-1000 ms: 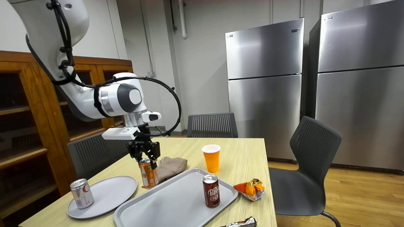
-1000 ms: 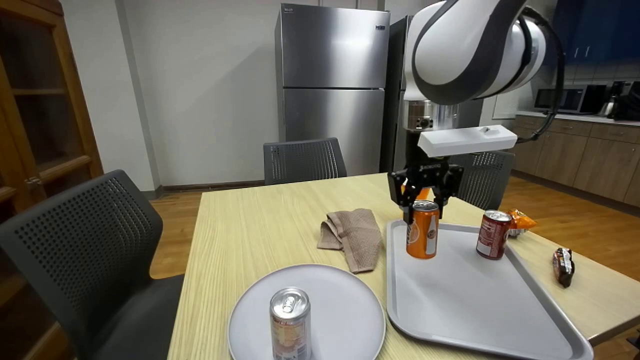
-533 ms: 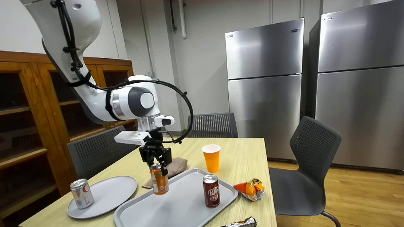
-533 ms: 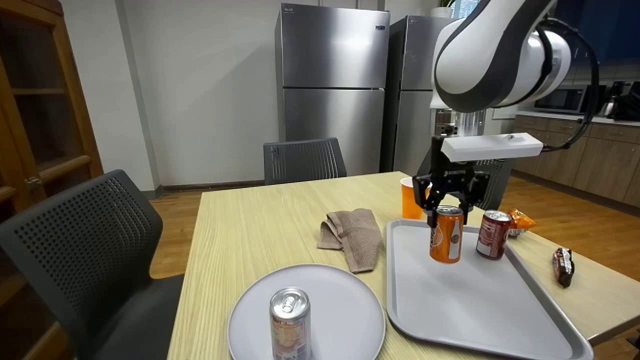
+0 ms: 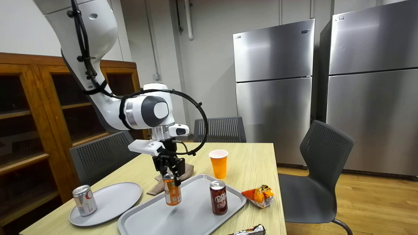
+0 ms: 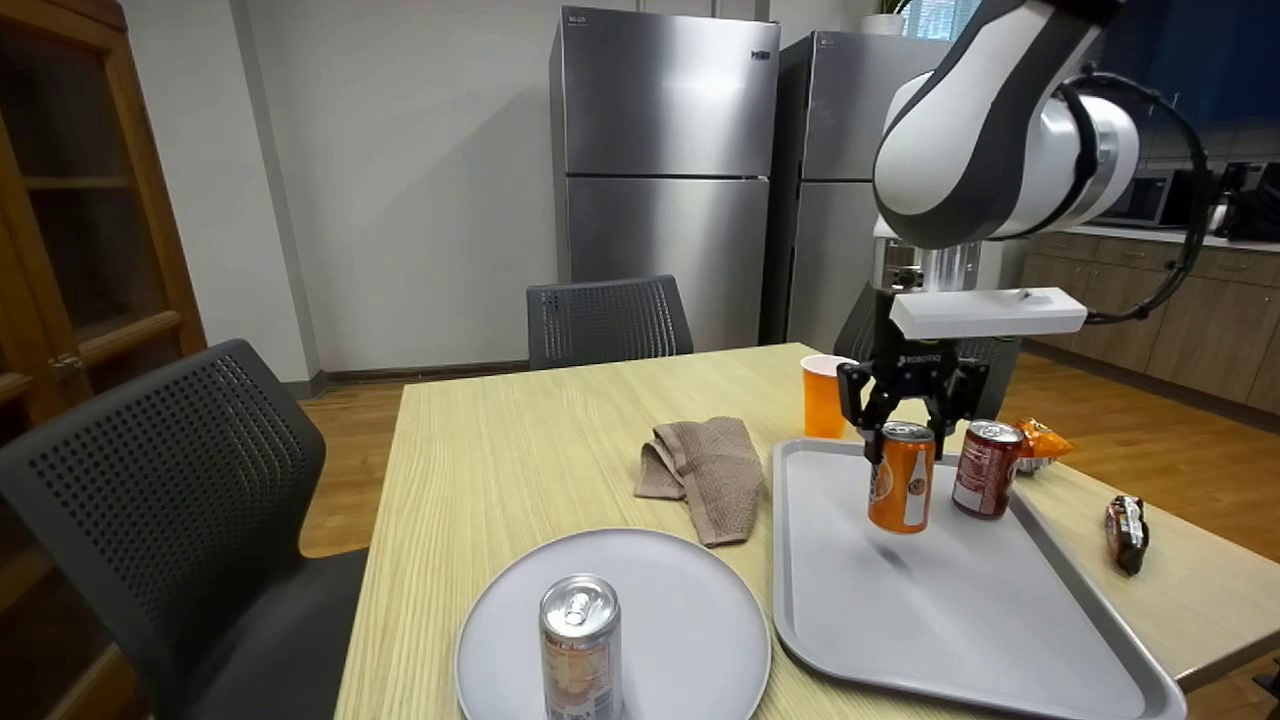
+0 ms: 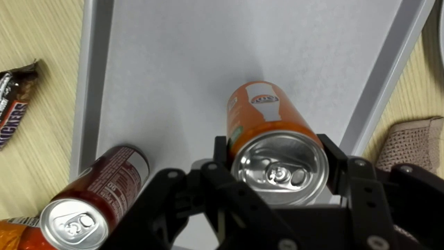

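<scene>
My gripper (image 7: 275, 151) is shut on an orange soda can (image 7: 265, 104), with one finger on each side of it near the top. In both exterior views the can hangs upright, a little above the grey tray (image 6: 980, 600), and its shadow falls on the tray surface below. A dark red Dr Pepper can (image 5: 218, 197) stands on the tray to one side of the held can. In the wrist view that red can (image 7: 107, 184) is at the lower left, partly covered by the gripper's linkage.
A pale round plate (image 6: 690, 640) holds a silver can (image 6: 580, 640) beside the tray. A brown cloth (image 6: 710, 475) and an orange cup (image 5: 218, 163) lie near the tray's far edge. An orange snack bag (image 5: 260, 195) and a Snickers bar (image 7: 15, 104) flank its other side.
The gripper has carried the orange can sideways, from beside the cloth to over the tray and closer to the red can, and has come down somewhat. The grip looks the same throughout.
</scene>
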Robot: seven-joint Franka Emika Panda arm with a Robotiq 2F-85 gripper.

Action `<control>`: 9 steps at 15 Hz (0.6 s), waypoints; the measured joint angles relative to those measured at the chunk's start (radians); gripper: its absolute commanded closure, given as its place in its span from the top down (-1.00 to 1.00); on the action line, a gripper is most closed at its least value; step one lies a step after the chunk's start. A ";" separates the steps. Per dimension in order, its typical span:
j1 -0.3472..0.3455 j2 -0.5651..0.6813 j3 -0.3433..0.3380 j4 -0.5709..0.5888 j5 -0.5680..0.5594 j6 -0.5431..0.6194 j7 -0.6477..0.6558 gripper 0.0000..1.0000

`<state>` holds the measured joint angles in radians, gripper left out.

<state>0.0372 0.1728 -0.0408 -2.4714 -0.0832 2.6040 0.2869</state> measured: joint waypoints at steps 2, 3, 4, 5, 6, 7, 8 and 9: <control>-0.001 0.022 -0.005 0.021 0.004 0.005 0.000 -0.23; -0.001 0.032 -0.007 0.031 0.005 0.008 0.000 -0.23; -0.001 0.043 -0.009 0.042 0.006 0.011 0.000 -0.23; -0.001 0.053 -0.010 0.052 0.006 0.013 0.000 -0.23; -0.001 0.063 -0.010 0.063 0.006 0.015 0.000 -0.23; -0.001 0.073 -0.011 0.073 0.008 0.016 0.000 -0.23; -0.001 0.083 -0.011 0.084 0.011 0.018 0.000 -0.23; -0.001 0.093 -0.010 0.096 0.014 0.019 0.000 -0.23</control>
<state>0.0359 0.2661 -0.0513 -2.3752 -0.0690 2.6227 0.2867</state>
